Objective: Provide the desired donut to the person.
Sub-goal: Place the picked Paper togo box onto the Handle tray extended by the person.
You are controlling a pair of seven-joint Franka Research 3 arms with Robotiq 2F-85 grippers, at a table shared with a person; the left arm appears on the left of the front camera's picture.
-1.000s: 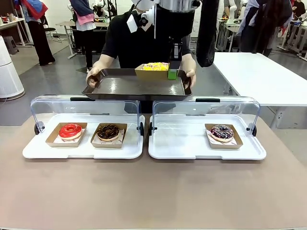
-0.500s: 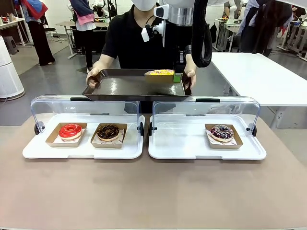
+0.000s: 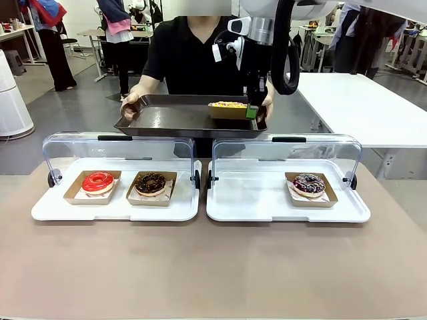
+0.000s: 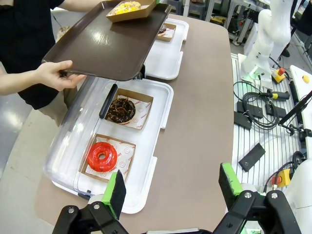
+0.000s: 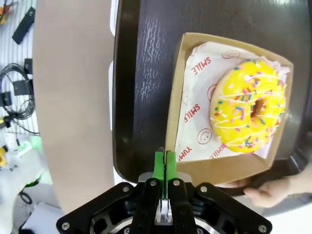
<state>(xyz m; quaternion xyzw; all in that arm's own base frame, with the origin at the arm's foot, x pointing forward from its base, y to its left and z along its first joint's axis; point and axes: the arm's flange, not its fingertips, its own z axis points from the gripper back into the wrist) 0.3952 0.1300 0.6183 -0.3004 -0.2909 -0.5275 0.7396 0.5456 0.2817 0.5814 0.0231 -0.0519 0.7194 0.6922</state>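
1. Your left claw (image 4: 172, 184) hangs nearest you, jaws wide apart and empty, well apart from the tray (image 5: 146, 73).
2. Your right claw (image 5: 162, 158) is clamped on the box (image 5: 219, 170) rim. The donut (image 5: 248, 105) in the box lies at 10 o'clock from the claw.
3. The box is at the tray's 3 o'clock end, resting or just above. You can't tell which.
4. The person's hand (image 5: 278, 190) grips that end, just beside the box, so letting go looks next.

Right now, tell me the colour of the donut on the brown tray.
Yellow donut, white drizzle, coloured sprinkles; best in right wrist view.
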